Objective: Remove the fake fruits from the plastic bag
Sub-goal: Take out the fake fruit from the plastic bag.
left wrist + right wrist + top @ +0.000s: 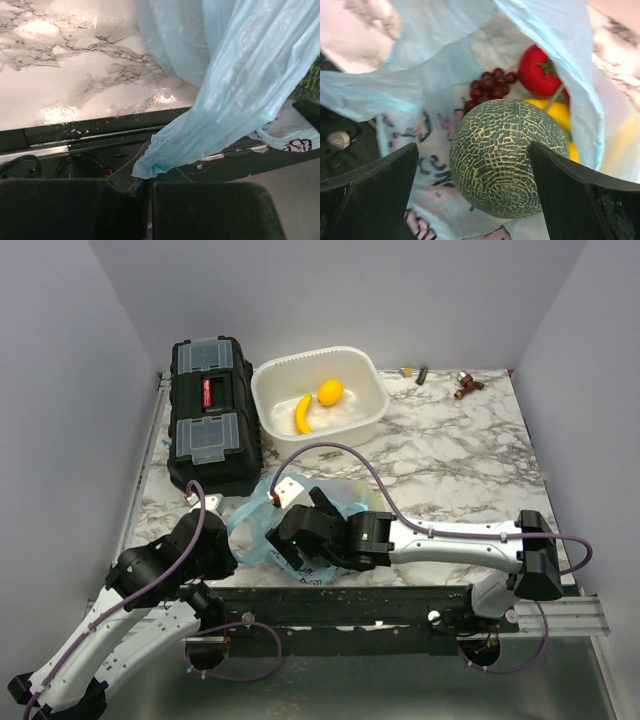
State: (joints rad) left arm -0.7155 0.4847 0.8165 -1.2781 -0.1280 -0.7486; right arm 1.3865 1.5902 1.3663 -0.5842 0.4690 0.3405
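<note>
- left gripper (pixel 147 200) pinched shut on the plastic bag (pixel 235 90), right gripper (pixel 472 155) spread wide over the melon (pixel 507 157) inside the bag
- grapes (pixel 489 89), red piece (pixel 537 70), yellow bananas (pixel 560 117) in the bag too, so mostly left to do imo
- one banana (pixel 303 413) in the white tub (pixel 268 390) beyond the bag
- marble table (pixel 450 460), plain grey walls (pixel 330 290)

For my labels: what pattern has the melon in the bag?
The melon is dull green with a pale yellowish net pattern; right wrist view.

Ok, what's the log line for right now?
left gripper: shut on plastic bag | right gripper: open, straddling green melon in bag | grapes, red fruit: in bag
</note>
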